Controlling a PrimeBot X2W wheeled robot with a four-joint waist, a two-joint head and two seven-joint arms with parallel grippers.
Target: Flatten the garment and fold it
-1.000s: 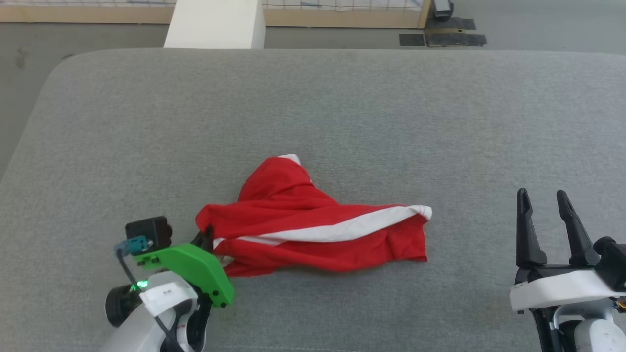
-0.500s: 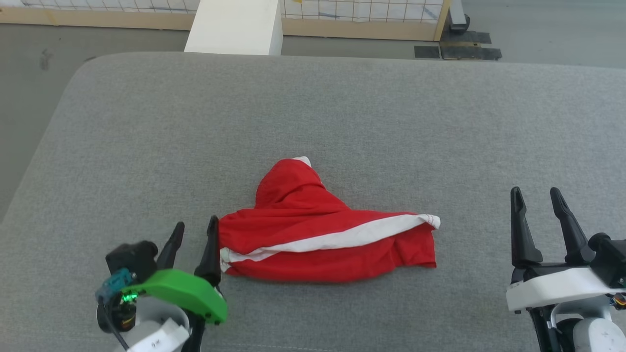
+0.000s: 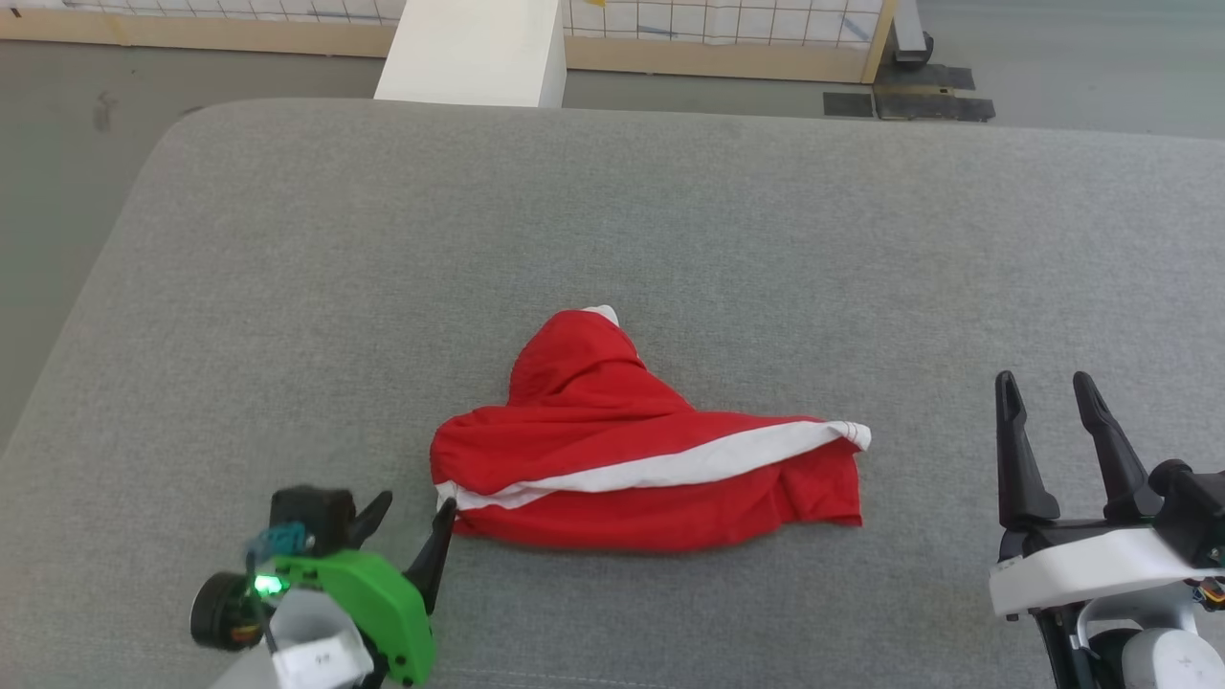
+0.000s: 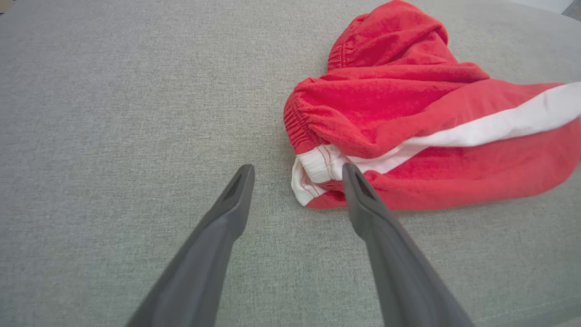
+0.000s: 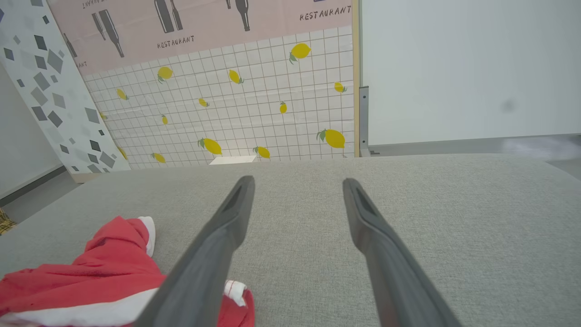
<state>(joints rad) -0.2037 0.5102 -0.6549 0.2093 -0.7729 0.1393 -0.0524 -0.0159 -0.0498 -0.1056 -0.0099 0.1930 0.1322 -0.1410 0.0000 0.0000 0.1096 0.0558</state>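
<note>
**Head view:** the garment [image 3: 651, 459] — red shorts w/ a white stripe [image 3: 670, 467] — lies crumpled near the ctr of the grey table [image 3: 670, 211]. A hump of fabric rises at its far side, and the stripe runs left to right across the front. The left claw [image 3: 416, 505] sits at lower left, spread wide w/ nothing btwn its fingers. Its inner tip is just beside the garment's left end. The right claw [image 3: 1043, 388] is at lower right, well apart from the garment, also wide, pointing up the view over bare table. Past the table's far edge are grey floor [image 3: 57, 144], a white block [image 3: 469, 48] and a tiled panel [image 3: 727, 14].

**Left wrist view:** both fingers [image 4: 213, 245] are splayed, w/ bare table in the gap. The right-hand tip overlaps the white-trimmed corner by the gathered waistband [image 4: 295, 122] — touching or just above it, can't tell. The other finger is over bare table. The rest of the garment stretches toward the upper right.

**Right wrist view:** the right claw is wide, holding nothing, above bare table. The garment lies at lower left, partly behind the left-hand finger. In the bkgd, the tiled panel shows yellow lemons, w/ a pink poster [image 5: 204, 27] reading RESTAURANT above it and a white wall [image 5: 454, 68] to the right.
</note>
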